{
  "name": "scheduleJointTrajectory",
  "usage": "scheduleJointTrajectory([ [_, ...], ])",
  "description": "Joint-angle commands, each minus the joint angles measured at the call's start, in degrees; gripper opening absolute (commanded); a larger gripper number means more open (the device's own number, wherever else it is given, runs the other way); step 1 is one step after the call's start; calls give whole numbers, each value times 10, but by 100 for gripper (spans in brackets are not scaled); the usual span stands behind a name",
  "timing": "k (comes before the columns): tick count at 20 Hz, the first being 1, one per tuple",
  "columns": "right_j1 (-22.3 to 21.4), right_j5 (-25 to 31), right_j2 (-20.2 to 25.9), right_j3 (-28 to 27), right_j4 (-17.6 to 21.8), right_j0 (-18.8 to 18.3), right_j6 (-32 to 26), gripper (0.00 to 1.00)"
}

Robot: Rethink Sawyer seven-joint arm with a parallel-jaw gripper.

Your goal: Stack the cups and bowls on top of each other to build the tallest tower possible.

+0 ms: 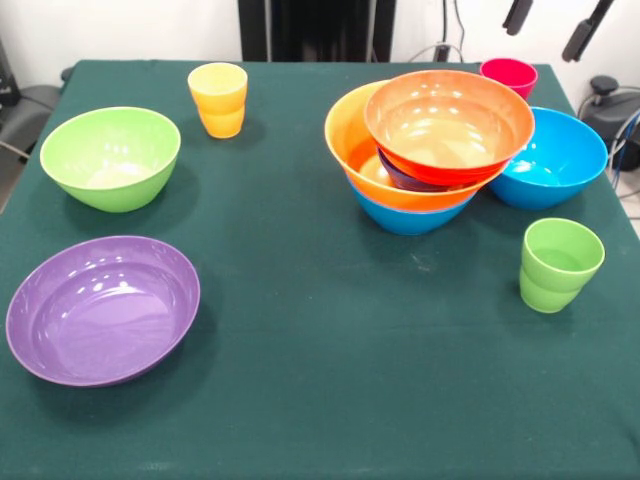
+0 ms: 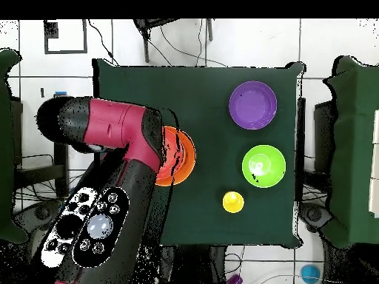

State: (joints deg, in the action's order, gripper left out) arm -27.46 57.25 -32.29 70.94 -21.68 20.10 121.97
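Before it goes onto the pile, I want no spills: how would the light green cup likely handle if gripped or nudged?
The light green cup looks like glossy plastic, so probably light, stiff and somewhat slippery. It stands upright on the green cloth, taller than its stepped base is wide, so a push near the rim might tip it, and then it might roll.

arm: red-pink and black Sawyer links, filled left half of overhead frame
upper link: rounded magenta-red shell, black end cap at far left
elbow: red shell gave way to a black curved joint cover near frame centre
lower link: black housing, lower left, carried a white oval panel
panel: cluster of round grey buttons plus one larger pale knob
front view: a black column at top centre, two black gripper fingertips at top right
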Motion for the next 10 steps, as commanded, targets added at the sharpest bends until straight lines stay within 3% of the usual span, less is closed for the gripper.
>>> scheduleJointTrajectory([
  [1, 15, 48, 32, -11, 46, -3, 61, 100],
  [7, 18, 25, 32, -8, 45, -8, 57, 100],
  [10, 26, 36, 16, -44, 55, -13, 54, 100],
])
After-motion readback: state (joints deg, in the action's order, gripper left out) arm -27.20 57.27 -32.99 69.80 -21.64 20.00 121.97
